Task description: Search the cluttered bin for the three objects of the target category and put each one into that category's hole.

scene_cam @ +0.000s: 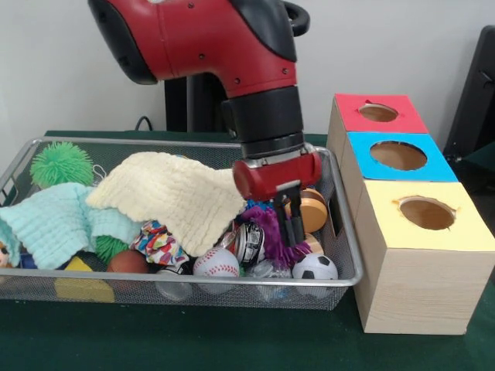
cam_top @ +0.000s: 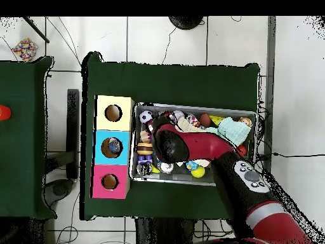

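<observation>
Nearest the camera across the green table (scene_cam: 193, 340): wire-mesh bin (scene_cam: 232, 287), stiff and light by the look, best gripped at its rounded rim, though staying put suits the task. Against the front wall, baseball (scene_cam: 216, 263) and soccer ball (scene_cam: 315, 267): small, round, probably light, prone to rolling. Just behind, purple stringy toy (scene_cam: 272, 232), soft. Directly above it, inside the bin's right end, tool (scene_cam: 291, 229) pointing down, fingers close together; clenched on anything or not, cannot tell. Further back, cream cloth (scene_cam: 174, 189), limp. Right of the bin, 3 boxes (scene_cam: 402, 201) with holes
</observation>
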`<state>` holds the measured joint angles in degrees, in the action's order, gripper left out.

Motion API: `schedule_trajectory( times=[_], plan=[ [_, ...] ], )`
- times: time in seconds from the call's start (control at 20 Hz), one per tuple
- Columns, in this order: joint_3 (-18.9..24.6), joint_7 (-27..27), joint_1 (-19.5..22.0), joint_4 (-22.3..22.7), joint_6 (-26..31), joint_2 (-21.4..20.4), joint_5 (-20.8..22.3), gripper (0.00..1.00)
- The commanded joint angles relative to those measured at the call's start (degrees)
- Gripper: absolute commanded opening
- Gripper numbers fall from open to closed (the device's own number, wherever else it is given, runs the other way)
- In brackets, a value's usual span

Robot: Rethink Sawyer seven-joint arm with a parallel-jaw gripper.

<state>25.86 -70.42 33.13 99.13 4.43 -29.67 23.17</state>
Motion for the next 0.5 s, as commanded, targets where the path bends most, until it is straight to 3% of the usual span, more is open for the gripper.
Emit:
schedule_trajectory(
  times=[0.05,0.25,0.5],
  plan=[
    [-4.3,-5.6,-2.3,-4.6,10.1,4.2,-0.8,0.0],
    [-3.6,-4.3,-2.1,-5.1,12.6,4.9,-1.1,0.0],
    [-6.1,-4.4,-4.1,-6.6,14.4,4.5,0.2,0.0]
  ],
)
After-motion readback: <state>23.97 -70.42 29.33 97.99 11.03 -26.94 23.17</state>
